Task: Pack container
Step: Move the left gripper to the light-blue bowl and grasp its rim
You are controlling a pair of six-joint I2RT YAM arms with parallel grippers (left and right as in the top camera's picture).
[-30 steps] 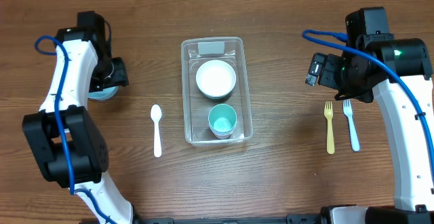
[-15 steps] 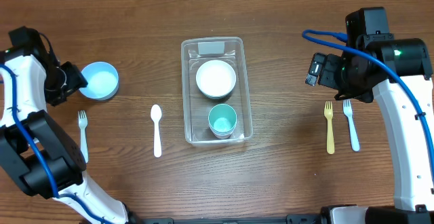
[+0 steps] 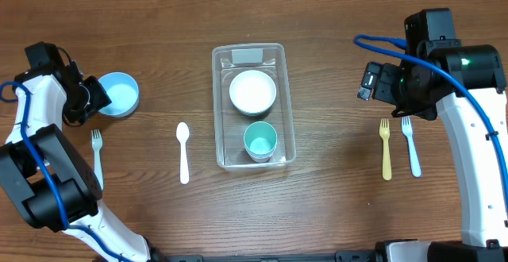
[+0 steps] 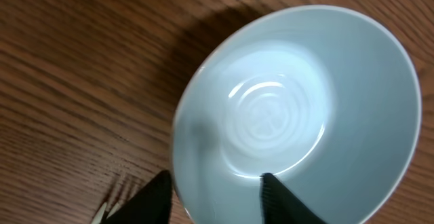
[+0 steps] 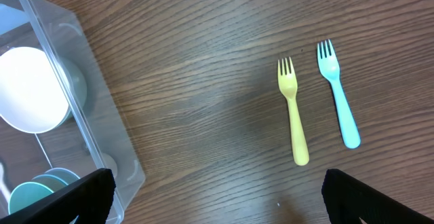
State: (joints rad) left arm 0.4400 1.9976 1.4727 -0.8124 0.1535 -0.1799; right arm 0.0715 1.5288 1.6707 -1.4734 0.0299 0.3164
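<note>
Left gripper (image 4: pixel 215 195): astride bowl (image 4: pixel 298 108) rim — clamped or not, cannot tell; overhead hides this.
Right gripper (image 5: pixel 217 200): wide, empty.
Container (image 3: pixel 217 111): whole only overhead.

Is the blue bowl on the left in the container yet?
Out: the blue bowl sits upright on the table, left of the container.
</note>
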